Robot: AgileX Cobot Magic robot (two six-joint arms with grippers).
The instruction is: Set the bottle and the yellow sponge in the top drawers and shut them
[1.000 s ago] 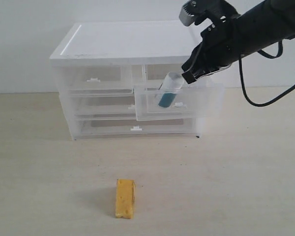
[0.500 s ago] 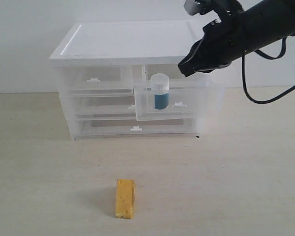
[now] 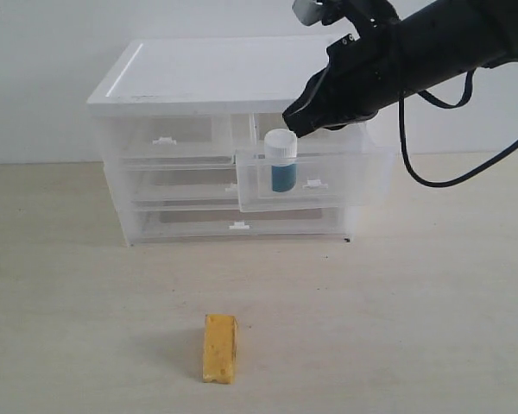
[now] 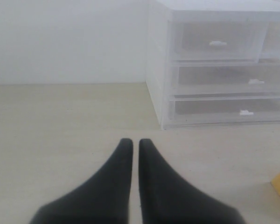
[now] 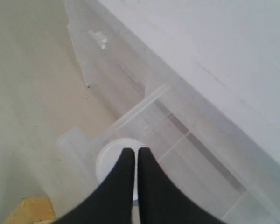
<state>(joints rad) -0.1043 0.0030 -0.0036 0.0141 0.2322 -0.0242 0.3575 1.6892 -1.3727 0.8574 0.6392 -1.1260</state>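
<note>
Bottle [image 3: 282,164] now stands upright inside the right top drawer [image 3: 345,185], white cap up and showing just above the drawer's front wall. That drawer is pulled well out of the cabinet [image 3: 224,73]. A second ago the bottle leaned at a tilt under the fingers; half a second ago it was already standing free.

Right gripper [image 3: 295,121] has let go, risen and drifted across to hang just above and behind the cap. Its wrist view shows the two fingers pressed together with nothing between them, the cap directly beneath the tips.

Left gripper [image 4: 132,142] hangs well above the table [image 3: 432,310], fingers all but touching (only a thin slit between them), holding nothing.

Yellow sponge [image 3: 219,348] lies on the table well in front of the cabinet, untouched, same spot as in both earlier views. Left top drawer [image 3: 168,138] is pushed in.

Reading: the bottle half of the task looks placed but not finished, since its drawer is open. Likely next is a push on the drawer front. Risk: the upright bottle may topple if the drawer is shoved sharply. Sponge, and the opening and closing of its drawer, all remain.
</note>
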